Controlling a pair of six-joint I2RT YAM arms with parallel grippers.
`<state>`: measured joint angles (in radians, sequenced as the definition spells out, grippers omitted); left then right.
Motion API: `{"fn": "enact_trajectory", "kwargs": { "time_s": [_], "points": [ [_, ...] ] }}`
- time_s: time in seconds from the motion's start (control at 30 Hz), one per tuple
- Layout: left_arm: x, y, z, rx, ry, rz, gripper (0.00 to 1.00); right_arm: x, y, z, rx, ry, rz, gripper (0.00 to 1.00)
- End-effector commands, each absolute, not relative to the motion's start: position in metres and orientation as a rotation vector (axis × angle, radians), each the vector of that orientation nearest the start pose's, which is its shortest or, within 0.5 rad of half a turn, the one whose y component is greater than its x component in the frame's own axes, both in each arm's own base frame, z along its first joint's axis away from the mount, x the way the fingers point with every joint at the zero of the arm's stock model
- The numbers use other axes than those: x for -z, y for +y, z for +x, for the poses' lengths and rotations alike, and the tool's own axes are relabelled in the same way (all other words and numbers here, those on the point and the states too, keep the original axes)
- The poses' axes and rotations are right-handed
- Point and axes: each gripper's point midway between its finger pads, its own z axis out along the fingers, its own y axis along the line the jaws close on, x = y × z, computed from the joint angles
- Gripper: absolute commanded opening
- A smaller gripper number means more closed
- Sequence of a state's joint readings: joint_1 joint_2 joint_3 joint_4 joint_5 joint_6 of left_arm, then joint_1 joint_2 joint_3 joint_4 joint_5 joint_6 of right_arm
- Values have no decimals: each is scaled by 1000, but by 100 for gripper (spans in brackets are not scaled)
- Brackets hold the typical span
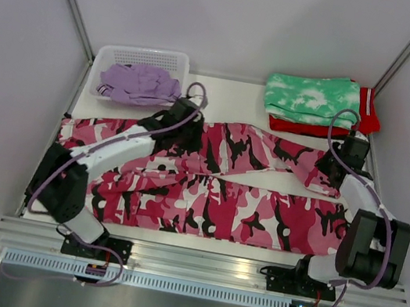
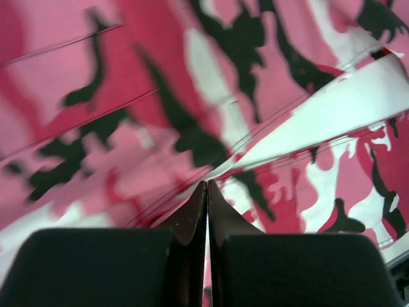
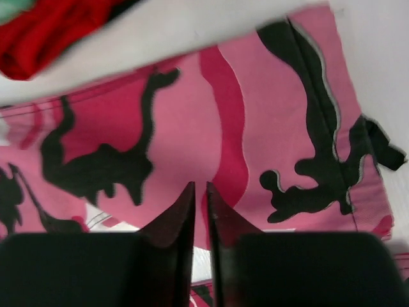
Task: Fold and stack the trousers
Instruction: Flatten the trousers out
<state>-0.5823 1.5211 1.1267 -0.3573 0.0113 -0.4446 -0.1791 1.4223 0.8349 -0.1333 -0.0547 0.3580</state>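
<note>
1. Nearest, the camouflage trousers lie spread across the worktop, both legs running side to side. The cloth is soft, light and limp, so it will likely sag and drag rather than move as one piece.
2. Above the farther leg, the left end effector is moving with its fingers pressed together. I cannot tell whether it has nipped any cloth.
3. The right end effector is over that leg's right-hand end, fingers a sliver apart.
4. Seamed edges and corners should give the firmest bite.
5. Farthest back, the lilac trousers sit crumpled in a basket on the left, and a green tie-dye garment lies folded on a red garment on the right.
</note>
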Motion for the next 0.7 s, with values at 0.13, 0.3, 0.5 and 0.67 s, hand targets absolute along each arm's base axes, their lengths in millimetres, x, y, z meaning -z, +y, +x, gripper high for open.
{"fn": "enact_trajectory", "kwargs": {
  "time_s": [0.13, 0.3, 0.5, 0.67],
  "points": [
    [-114, -338, 379, 517, 2370, 232, 2, -61, -59, 394, -97, 2199, 721, 0],
    [-73, -374, 381, 479, 2456, 247, 2, -39, -73, 407, -23, 2185, 776, 0],
    [-25, -364, 366, 328, 2591, 226, 2, -32, -88, 424, 49, 2195, 804, 0],
    [-2, -346, 342, 246, 2664, 275, 2, -30, -103, 434, 105, 2162, 848, 0]
  ]
}}
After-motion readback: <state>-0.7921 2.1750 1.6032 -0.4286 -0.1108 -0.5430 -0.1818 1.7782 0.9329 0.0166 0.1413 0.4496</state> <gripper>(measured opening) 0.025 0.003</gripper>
